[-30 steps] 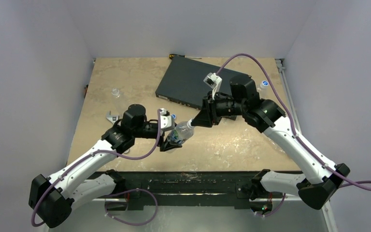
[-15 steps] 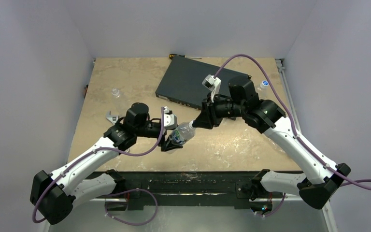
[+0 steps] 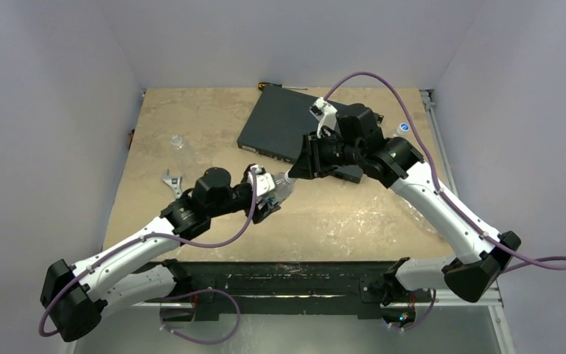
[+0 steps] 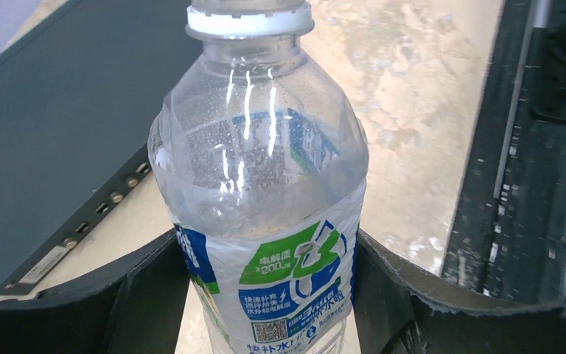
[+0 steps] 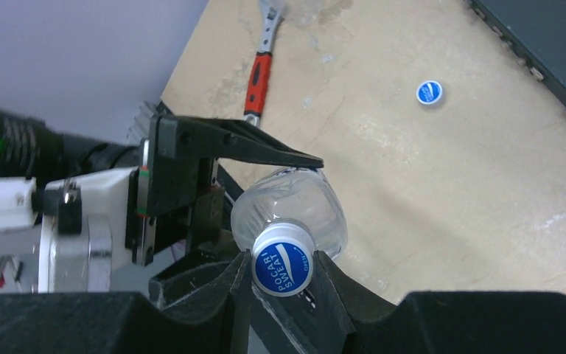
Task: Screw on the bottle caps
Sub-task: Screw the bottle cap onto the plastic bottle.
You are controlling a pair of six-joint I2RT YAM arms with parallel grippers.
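Observation:
A clear bottle [image 4: 265, 169] with a blue, green and white label is held tilted above the table between both arms. My left gripper [image 4: 269, 295] is shut on its labelled body, one black finger [image 4: 140, 295] on each side. From above, the bottle [image 3: 277, 191] lies between the left gripper [image 3: 265, 199] and the right gripper [image 3: 290, 177]. My right gripper [image 5: 284, 274] is shut on the blue bottle cap [image 5: 284, 268], which sits on the bottle's neck. A loose bottle cap [image 5: 429, 92] lies on the table.
A flat black box [image 3: 295, 129] lies at the back centre, with a screwdriver [image 3: 280, 86] behind it. A wrench [image 3: 171, 179] with a red handle [image 5: 260, 74] rests at the left. A small bottle [image 3: 177, 140] stands far left, and a blue-capped one [image 3: 403, 129] far right.
Both grippers have carried the bottle a little toward the far side of the table. The right wrist has turned on the cap. Both grips are unchanged.

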